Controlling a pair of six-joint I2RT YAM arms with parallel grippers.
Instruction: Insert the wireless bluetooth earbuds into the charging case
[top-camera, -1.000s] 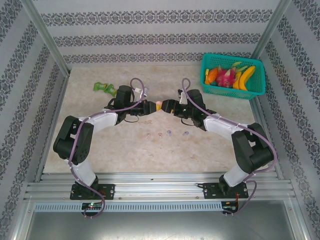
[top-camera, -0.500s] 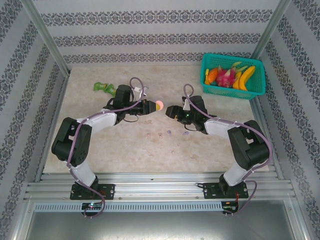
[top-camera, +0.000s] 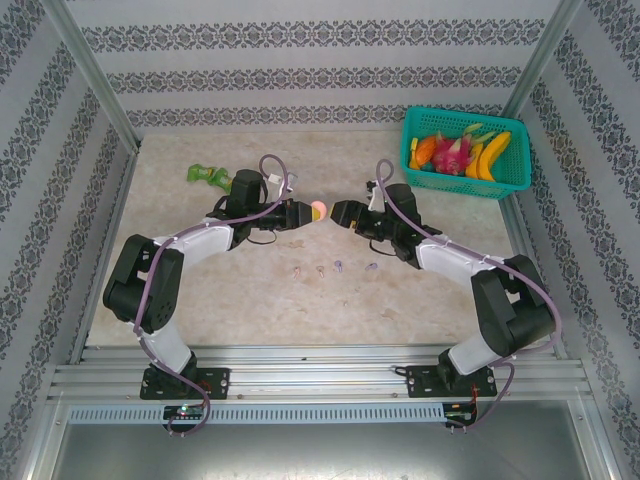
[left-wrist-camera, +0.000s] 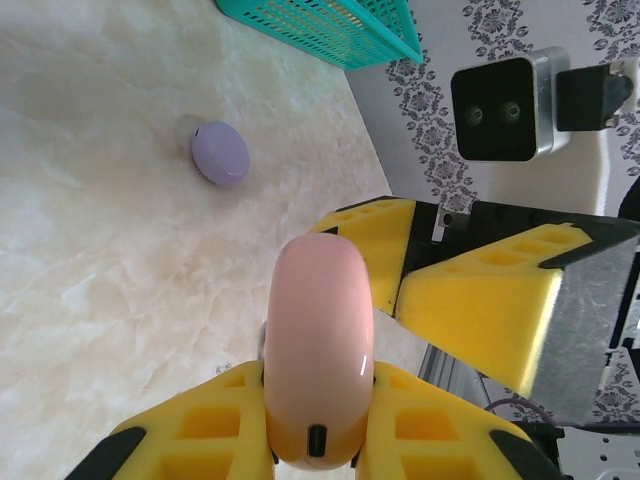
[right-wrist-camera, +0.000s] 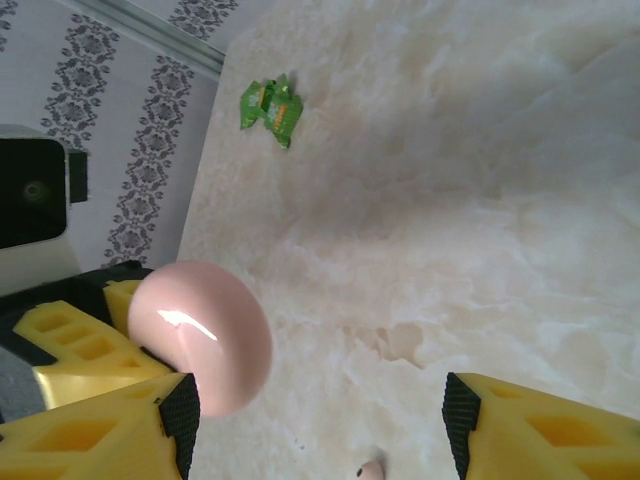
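Left gripper (top-camera: 306, 212) is clenched on the pink charging case (top-camera: 318, 210) and holds it above the table (top-camera: 200, 290), at mid-depth and just left of centre. Refer to the left wrist view: you see the case edge-on, pinched between two yellow fingers (left-wrist-camera: 190, 435), with a small dark slot on the rim nearest the camera.

Right gripper (top-camera: 338, 214) faces the case from the right. Its jaws are spread wide and grasp nothing. In the right wrist view you see one yellow finger at each lower corner, with bare table between them. The finger at the lower left sits just beside the bottom edge of the case; you cannot tell whether the two touch. In the top view a narrow gap separates the case from the right gripper.

Locate the earbuds (top-camera: 320, 268) on the table, nearer to you than both grippers. They lie loose in a short row running left to right, pale pink toward the left and lilac toward the right. They are too small for you to read their orientation.

Note a lilac case (left-wrist-camera: 220, 153) lying flat on the table, well apart from the held pink one. A teal basket (top-camera: 465, 183) with fruit (top-camera: 455, 152) stands in the far right corner. A green item (top-camera: 207, 176) lies at the far left.
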